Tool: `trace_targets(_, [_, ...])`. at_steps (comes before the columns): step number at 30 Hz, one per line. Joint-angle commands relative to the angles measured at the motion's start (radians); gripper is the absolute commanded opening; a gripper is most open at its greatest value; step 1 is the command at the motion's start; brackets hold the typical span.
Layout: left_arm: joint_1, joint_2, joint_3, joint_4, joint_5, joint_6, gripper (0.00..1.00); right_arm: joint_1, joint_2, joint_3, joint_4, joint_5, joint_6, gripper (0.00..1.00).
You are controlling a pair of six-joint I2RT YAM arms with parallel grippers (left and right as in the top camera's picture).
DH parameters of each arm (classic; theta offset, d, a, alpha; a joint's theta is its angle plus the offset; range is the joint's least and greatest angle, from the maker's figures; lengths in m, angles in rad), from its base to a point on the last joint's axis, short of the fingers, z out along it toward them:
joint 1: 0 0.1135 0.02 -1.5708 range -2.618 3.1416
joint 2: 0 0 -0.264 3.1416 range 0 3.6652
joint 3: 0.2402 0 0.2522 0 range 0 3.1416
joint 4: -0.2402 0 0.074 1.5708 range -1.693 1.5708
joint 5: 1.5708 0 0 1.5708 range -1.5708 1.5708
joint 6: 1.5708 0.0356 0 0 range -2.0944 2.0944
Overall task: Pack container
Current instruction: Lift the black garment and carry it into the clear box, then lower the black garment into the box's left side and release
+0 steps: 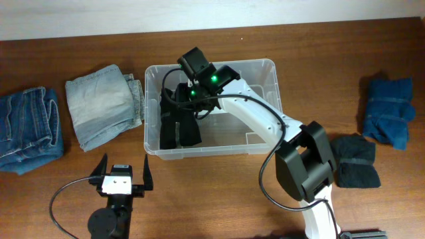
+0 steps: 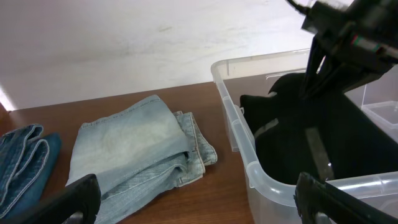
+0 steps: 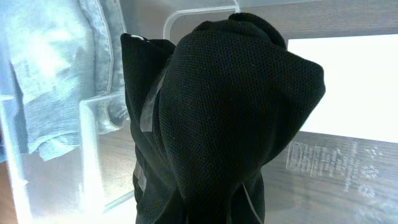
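Black mesh garment [image 3: 224,112] fills the right wrist view, bunched upward beneath the right gripper [image 1: 188,98]. That gripper reaches down into the container [image 1: 269,66] at mid-table, apparently to lay the cloth along one end. Its fingers pinch the cloth. Left gripper [image 1: 123,174] sits near the table's front edge, fingers apart, short of the container's front wall, near folded pale jeans [image 1: 103,103].
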Motion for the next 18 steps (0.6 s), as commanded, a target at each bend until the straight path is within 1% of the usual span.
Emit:
trace_targets(1, [0.006, -0.009, -0.007, 0.003, 0.011, 0.01, 1.0, 0.02, 0.0, 0.016, 0.016, 0.001, 0.008, 0.04])
trace_targets(9, [0.006, -0.009, -0.007, 0.003, 0.011, 0.01, 1.0, 0.032, 0.0, 0.003, 0.024, 0.038, 0.008, 0.04])
trace_targets(18, [0.006, -0.009, -0.007, 0.003, 0.011, 0.01, 1.0, 0.034, 0.001, -0.056, 0.071, 0.06, 0.004, 0.04])
